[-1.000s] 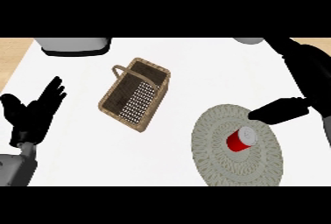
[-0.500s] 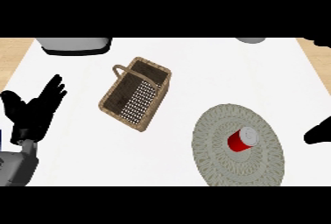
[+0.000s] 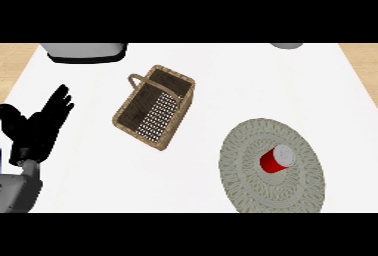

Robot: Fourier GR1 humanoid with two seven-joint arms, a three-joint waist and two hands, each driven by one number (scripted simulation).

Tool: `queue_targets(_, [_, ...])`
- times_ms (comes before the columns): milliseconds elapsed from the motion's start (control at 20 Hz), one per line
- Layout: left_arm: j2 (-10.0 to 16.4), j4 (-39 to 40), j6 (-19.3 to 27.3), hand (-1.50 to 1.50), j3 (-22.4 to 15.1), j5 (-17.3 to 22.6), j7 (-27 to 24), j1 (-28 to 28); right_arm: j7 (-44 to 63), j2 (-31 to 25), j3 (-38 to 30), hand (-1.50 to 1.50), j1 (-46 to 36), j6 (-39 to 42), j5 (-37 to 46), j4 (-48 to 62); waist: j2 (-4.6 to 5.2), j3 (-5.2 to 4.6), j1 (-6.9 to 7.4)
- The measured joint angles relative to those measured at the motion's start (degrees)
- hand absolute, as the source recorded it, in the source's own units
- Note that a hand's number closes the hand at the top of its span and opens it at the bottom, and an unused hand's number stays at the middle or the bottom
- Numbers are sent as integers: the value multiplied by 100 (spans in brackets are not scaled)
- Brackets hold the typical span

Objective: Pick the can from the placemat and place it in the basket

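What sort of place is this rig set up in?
Likely a kitchen counter: white worktop with wood floor past its edges, a woven basket, a round placemat holding a red can.

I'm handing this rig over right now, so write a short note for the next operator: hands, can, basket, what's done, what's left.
Left hand: open, resting at the view's left edge, holding nothing.
Right hand: not in view.
Can: red, on the round placemat, at the lower right.
Basket: up and left of the placemat, apart from it, nothing inside.
Done: nothing yet; the can is untouched.
Left: grasp the can, carry it over, place it in the basket.
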Motion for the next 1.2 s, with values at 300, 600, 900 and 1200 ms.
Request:
queue_targets(300, [-78,59,-98,0,81,-80,61,-96,-868,847,-361,-150,1527,25,1057,-635,12,5,12])
queue_targets(600, [-231,-123,-92,0,77,-229,142,-16,-1799,1844,198,-150,2090,-367,2677,-554,27,4,104])
queue_targets(900, [-351,-32,-210,0,142,-368,24,-13,-2838,2695,668,-150,2244,-962,3790,167,35,2,129])
queue_targets(1200, [-473,-52,-276,0,250,-530,8,42,-3460,3246,1042,-150,2107,-1331,4543,1133,34,1,136])
